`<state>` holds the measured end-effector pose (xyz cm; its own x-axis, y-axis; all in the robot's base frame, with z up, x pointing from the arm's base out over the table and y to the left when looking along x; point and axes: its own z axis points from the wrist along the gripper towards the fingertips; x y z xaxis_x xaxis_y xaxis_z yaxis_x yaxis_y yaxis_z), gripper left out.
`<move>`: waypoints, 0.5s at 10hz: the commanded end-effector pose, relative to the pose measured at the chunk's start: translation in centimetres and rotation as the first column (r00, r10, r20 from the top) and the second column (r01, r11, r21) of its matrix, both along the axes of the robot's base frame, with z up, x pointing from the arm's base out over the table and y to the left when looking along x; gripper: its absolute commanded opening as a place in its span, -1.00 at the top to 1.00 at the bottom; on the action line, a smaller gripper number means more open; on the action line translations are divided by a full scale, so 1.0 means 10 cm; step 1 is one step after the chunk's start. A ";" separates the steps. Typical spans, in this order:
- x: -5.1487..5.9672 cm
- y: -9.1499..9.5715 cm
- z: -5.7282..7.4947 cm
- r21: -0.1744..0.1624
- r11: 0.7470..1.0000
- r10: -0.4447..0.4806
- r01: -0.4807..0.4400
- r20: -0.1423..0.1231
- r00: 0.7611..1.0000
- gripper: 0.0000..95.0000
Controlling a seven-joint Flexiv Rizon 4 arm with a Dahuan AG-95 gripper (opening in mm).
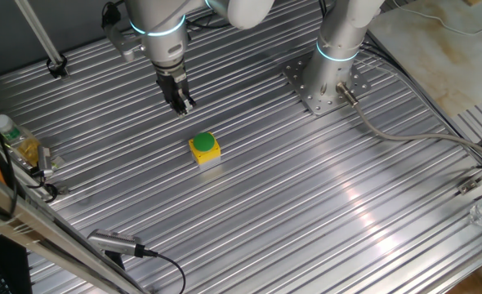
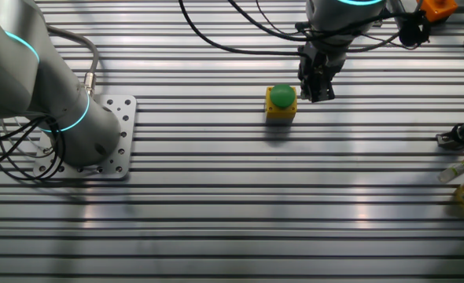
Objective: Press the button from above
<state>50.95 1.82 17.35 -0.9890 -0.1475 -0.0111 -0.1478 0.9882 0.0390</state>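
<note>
The button (image 1: 203, 142) is a round green cap on a yellow cube with a pale grey base, standing on the ribbed metal table. It also shows in the other fixed view (image 2: 281, 97). My gripper (image 1: 184, 105) points down and hovers above the table, beside the button on its far-left side, not over it. In the other fixed view my gripper (image 2: 317, 94) is just right of the box, close to it. The black fingers come together at the tips with no gap showing and hold nothing.
The arm's base plate (image 1: 323, 82) is bolted at the back, with a cable (image 1: 404, 139) running off to the right. A bottle (image 1: 16, 143) sits at the left edge. A metal clamp (image 2: 456, 135) and an orange-tipped tube (image 2: 460, 169) lie at the right edge.
</note>
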 end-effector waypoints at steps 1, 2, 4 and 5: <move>0.00 0.00 0.00 0.009 0.999 -0.039 0.039 -0.010 0.999 1.00; 0.00 0.00 0.00 0.007 0.999 -0.043 0.043 -0.009 0.999 1.00; 0.01 -0.04 0.04 0.009 1.000 -0.017 0.017 -0.003 1.000 1.00; 0.01 -0.11 0.09 0.017 1.000 -0.006 0.006 -0.007 1.000 1.00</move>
<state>51.03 0.61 18.14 -0.9910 -0.1333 -0.0105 -0.1336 0.9899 0.0475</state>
